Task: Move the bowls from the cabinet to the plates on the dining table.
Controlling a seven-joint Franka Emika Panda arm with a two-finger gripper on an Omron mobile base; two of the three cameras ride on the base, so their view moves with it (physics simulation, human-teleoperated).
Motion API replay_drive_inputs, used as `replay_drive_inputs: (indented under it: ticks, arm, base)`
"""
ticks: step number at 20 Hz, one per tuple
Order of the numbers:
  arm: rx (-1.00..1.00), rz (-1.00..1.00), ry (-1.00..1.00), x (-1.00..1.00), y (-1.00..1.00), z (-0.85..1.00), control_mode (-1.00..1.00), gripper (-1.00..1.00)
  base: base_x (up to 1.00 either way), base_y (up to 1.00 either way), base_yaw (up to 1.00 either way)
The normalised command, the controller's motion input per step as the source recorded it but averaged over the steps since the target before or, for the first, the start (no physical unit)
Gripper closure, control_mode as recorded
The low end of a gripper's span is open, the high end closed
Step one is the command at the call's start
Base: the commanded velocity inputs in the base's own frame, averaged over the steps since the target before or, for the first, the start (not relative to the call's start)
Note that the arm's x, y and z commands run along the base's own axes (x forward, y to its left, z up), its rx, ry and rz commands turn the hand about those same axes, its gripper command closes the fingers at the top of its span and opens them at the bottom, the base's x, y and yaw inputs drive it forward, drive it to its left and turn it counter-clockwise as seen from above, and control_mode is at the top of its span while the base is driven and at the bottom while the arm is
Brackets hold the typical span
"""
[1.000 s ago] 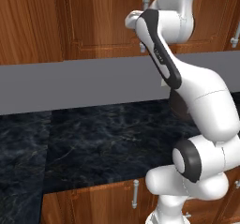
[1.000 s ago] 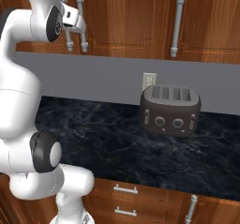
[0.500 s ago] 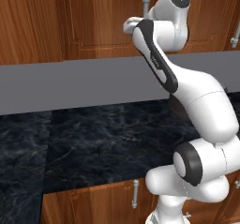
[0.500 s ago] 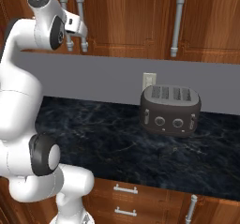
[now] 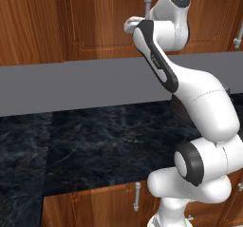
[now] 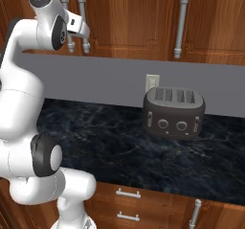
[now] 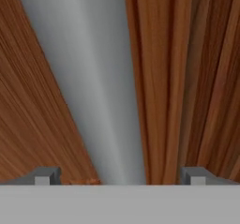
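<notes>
The hand stood wide open around the long silver bar handle of the reddish-brown wooden wall cabinet. Its doors were shut. Judging by that, no bowl had been moved.

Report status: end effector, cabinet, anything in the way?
End effector open, a cabinet handle lined up between its fingertips. Cabinet doors closed, bowls unseen. Toaster on counter, off to the side.

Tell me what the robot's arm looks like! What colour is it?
The arm is glossy white and built from fat, rounded sections. Dark grey bands and round dark caps mark its joints, and a dark stripe runs along one slim section. No loose cables show. The end effector has two small, blocky grey finger tips.
</notes>
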Motion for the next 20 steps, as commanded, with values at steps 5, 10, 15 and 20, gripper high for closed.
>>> replay_drive_inputs:
  ticks: [5,10,15,20]
  arm:
    - [0.0,0.0,0.0,0.0,0.0,0.0,-1.0,1.0]
    - [0.0,0.0,0.0,0.0,0.0,0.0,-1.0,1.0]
    - [0.0,0.0,0.0,0.0,0.0,0.0,-1.0,1.0]
    - [0.0,0.0,0.0,0.0,0.02,0.0,-1.0,1.0]
  base:
    - [0.0,0.0,0.0]
    - [0.0,0.0,0.0]
    - [0.0,0.0,0.0]
    - [0.0,0.0,0.0]
